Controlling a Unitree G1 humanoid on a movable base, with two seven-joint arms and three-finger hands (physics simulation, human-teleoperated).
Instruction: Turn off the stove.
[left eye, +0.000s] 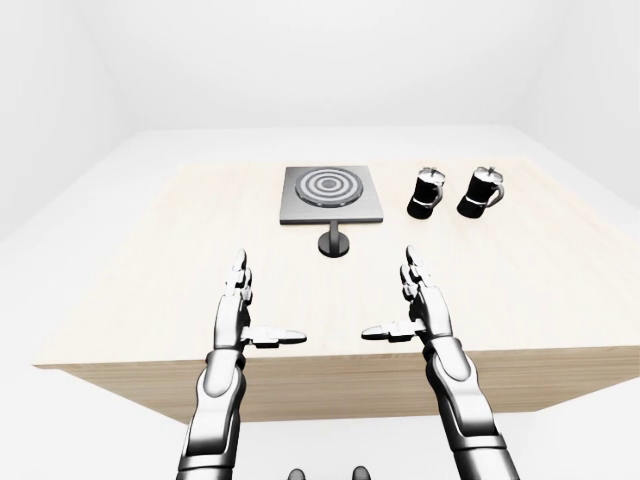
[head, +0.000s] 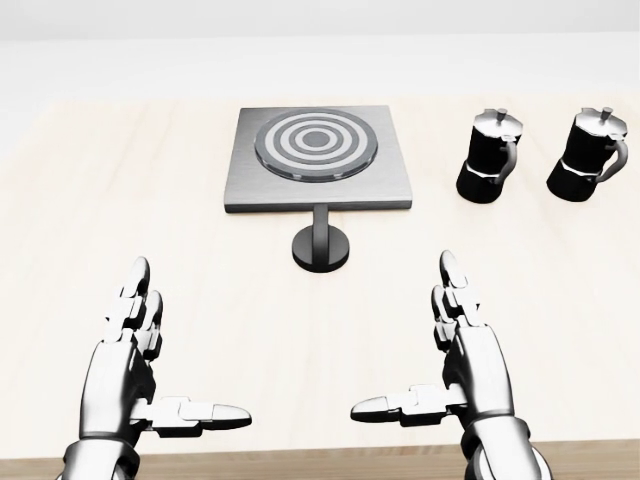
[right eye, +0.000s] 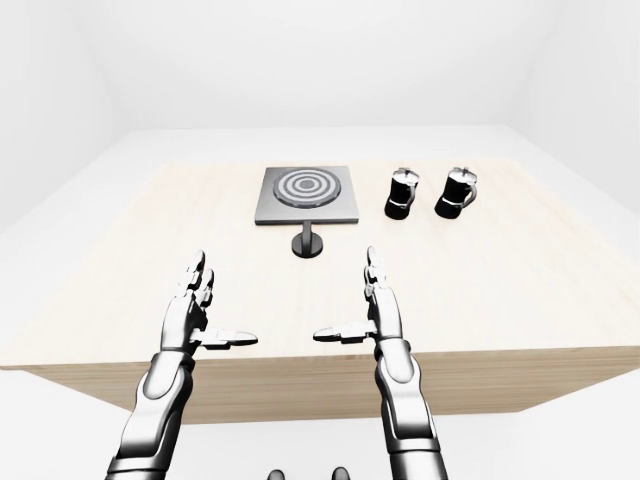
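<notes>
A square grey stove with a ringed round burner lies on the wooden table near the top of the head view. Its dark round knob on a short stem sits just below the stove's lower edge. My left hand hovers at the lower left, fingers spread and open, thumb pointing right. At the lower right my right hand mirrors it, open too. Both hands stay well below the knob and touch nothing.
Two black-and-silver moka pots stand right of the stove. The light wooden table ends just below my hands, and white floor and walls surround it.
</notes>
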